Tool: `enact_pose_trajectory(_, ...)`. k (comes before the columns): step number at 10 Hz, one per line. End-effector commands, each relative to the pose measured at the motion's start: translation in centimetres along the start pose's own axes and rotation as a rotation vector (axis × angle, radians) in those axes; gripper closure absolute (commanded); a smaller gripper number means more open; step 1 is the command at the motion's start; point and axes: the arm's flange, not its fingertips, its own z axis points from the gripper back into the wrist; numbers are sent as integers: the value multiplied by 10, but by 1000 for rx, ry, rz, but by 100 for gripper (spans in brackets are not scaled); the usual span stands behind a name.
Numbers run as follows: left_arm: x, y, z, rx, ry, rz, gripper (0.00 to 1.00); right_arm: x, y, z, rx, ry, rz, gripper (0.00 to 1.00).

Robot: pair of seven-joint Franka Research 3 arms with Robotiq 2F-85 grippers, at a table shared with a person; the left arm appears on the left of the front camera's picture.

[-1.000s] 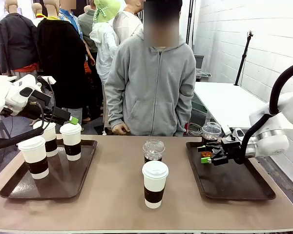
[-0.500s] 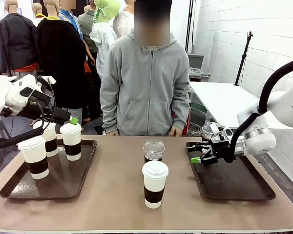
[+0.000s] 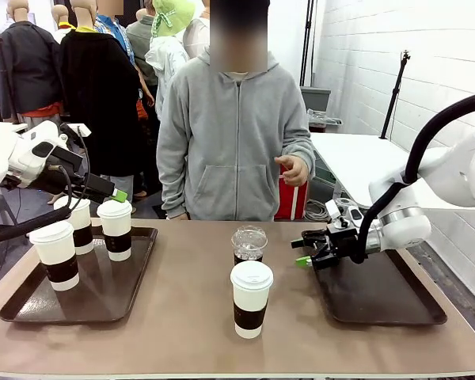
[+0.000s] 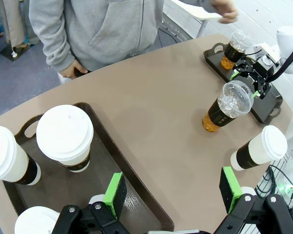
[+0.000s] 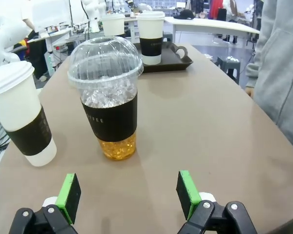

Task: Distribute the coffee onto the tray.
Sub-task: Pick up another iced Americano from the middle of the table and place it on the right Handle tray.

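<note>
Three white lidded cups [image 3: 115, 229] with brown sleeves stand on the left tray [image 3: 134, 281]. My left gripper [image 3: 119, 195] hovers open above them, its green pads [image 4: 115, 195] wide apart with nothing between. A clear dome-lidded cup [image 3: 248, 244] of amber drink stands at mid-table with another white cup [image 3: 251, 298] in front of it. My right gripper [image 3: 305, 253] is open and low, just right of the clear cup [image 5: 109, 114] and short of touching it. A second clear cup [image 4: 233, 46] stands at the far corner of the right tray [image 3: 388, 297].
A person in a grey hoodie stands at the far edge with one hand [image 3: 294, 169] raised at about waist height. Tabletop with two cups on it lies between the two trays. A white table [image 3: 364, 162] stands behind on the right.
My right gripper has moved left, away from the clear cup on the right tray and out over the table toward the middle clear cup. The person raised a hand. The left arm is still.
</note>
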Motion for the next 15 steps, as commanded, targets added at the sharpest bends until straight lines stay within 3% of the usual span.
enact_pose_trajectory(1,0,4,-2,-18,-14,-13,0,4,-11,-14,3,10,-14,0)
enact_pose_trajectory(5,0,4,-2,-18,-14,-13,0,16,-11,-21,20,12,-4,0)
enact_pose_trajectory(15,0,4,-2,-18,-14,-13,0,1,14,43,-98,-72,-40,0)
